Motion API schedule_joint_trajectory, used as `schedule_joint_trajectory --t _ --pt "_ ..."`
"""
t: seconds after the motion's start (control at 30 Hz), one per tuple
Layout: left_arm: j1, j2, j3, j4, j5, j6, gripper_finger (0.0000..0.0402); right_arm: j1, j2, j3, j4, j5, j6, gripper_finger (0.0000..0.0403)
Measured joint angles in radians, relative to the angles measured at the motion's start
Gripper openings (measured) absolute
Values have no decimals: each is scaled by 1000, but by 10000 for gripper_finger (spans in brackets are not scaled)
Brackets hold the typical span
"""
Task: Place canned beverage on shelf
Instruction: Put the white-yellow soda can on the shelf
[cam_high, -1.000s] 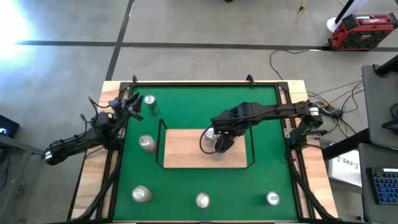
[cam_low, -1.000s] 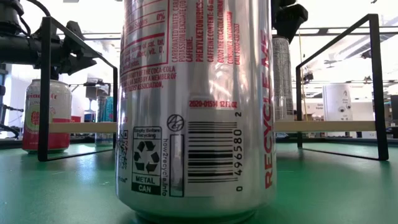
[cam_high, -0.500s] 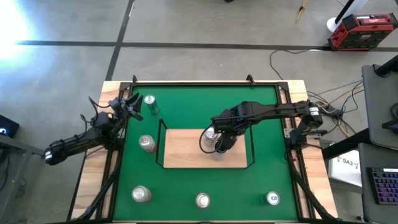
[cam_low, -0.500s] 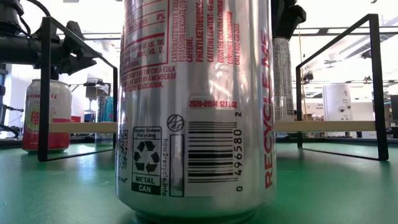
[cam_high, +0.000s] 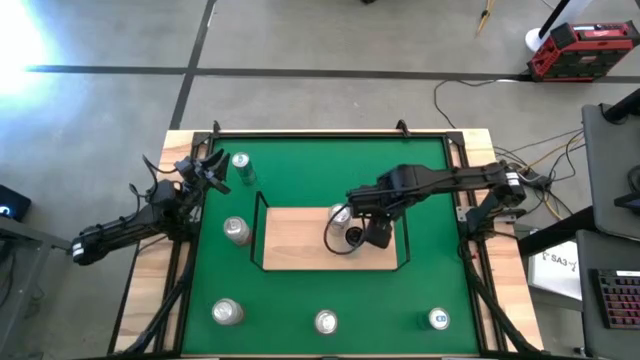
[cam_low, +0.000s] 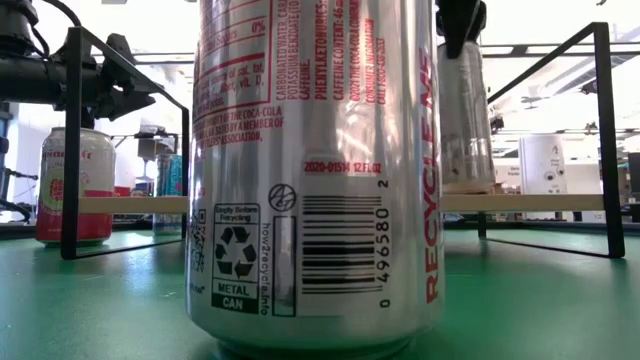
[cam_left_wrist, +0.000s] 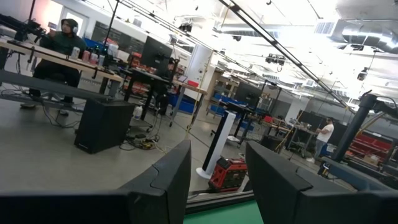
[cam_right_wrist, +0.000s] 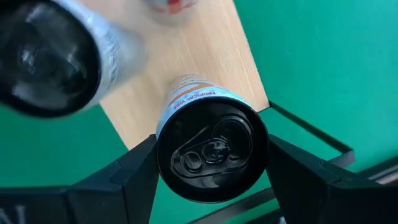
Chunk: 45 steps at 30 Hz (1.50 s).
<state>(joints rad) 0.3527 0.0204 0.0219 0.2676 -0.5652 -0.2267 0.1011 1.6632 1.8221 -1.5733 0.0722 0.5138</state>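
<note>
My right gripper (cam_high: 376, 236) hovers over the right part of the shelf (cam_high: 290, 245), a light-wood board with a black wire rail. It is shut on a silver canned beverage (cam_right_wrist: 211, 149), seen from above in the right wrist view and below the gripper in the low view (cam_low: 465, 120). A second can (cam_high: 351, 237) stands close beside it on the board, and a third (cam_high: 340, 214) stands just behind. My left gripper (cam_high: 207, 170) waits part open and holding nothing, raised at the table's far left. My right gripper pinches the can's upper wall (cam_right_wrist: 163, 124) between its two fingers (cam_right_wrist: 134, 180), one on each opposite side. The fingers come from above, pointing down. The can is upright with its tab end up. Its base looks level with the board (cam_low: 540, 203); whether it rests there I cannot tell.
Other cans stand on the green table: a green one far left (cam_high: 241, 160), one left of the shelf (cam_high: 236, 230), and three along the near edge (cam_high: 227, 312) (cam_high: 326, 322) (cam_high: 438, 318). The middle near can fills the low view (cam_low: 315, 170). The shelf's wire rail (cam_right_wrist: 311, 134) runs close by.
My right gripper has shut on the can and shifted toward the table's right edge, over the right part of the shelf. The can has gone with it, still upright, and looks larger and blurred in the low view. The neighbouring can now shows clear of the gripper.
</note>
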Motion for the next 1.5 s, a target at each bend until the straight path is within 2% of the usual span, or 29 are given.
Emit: schedule_joint_trajectory --t 0.6,0.93,1.07,1.5 --pt "0 0 0 0 0 0 137 118 -9 0 2 -28 -370 241" --pt "0 0 0 0 0 0 137 157 -10 0 3 -19 -507 241" --pt "0 0 0 0 0 0 137 163 -3 0 5 -20 -516 241" --pt "0 0 0 0 0 0 137 158 -2 0 3 157 -741 241"
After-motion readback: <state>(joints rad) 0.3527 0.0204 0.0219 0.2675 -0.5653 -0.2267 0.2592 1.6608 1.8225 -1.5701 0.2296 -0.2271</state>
